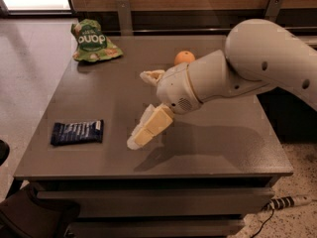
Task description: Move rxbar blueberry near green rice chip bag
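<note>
Pincer spread and empty above the tabletop (223, 138), rxbar blueberry not yet grasped.

Nearest the front edge, on the left, we find the rxbar blueberry (77, 132) lying flat, well apart from everything else. To its right, over mid-table, we see the pincer (139, 109) with its two fingers (148, 128) set wide, gripping nothing. Behind the arm we note an orange (184, 57). At the far left corner we locate the green rice chip bag (91, 41), well apart from the bar.

One camera looks down at a slant from above the near edge of the bench (223, 133), close enough that its top fills the view. The gripper (138, 109) hangs mid-view, spread wide.
</note>
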Motion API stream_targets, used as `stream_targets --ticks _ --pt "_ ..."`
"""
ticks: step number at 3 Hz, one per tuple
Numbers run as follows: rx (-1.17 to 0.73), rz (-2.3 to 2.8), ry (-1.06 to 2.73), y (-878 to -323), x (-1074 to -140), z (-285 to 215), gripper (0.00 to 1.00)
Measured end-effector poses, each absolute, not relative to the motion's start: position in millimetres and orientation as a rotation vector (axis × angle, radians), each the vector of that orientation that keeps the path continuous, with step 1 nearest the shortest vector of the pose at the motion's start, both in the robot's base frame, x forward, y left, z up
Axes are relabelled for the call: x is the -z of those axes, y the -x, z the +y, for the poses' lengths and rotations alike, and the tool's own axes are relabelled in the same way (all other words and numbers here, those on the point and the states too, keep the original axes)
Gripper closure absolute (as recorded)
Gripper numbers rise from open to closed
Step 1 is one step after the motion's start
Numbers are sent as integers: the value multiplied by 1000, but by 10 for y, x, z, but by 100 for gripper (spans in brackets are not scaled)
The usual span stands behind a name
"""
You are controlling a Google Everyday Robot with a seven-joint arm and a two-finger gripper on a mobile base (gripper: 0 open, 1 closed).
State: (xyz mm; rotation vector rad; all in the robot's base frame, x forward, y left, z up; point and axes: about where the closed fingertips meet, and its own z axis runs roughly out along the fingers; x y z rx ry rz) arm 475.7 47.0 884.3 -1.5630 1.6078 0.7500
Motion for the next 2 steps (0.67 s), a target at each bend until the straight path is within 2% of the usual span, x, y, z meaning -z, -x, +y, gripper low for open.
stream_targets --ticks 2 --pt "-820 1561 1616 -4884 -8572 1157 0"
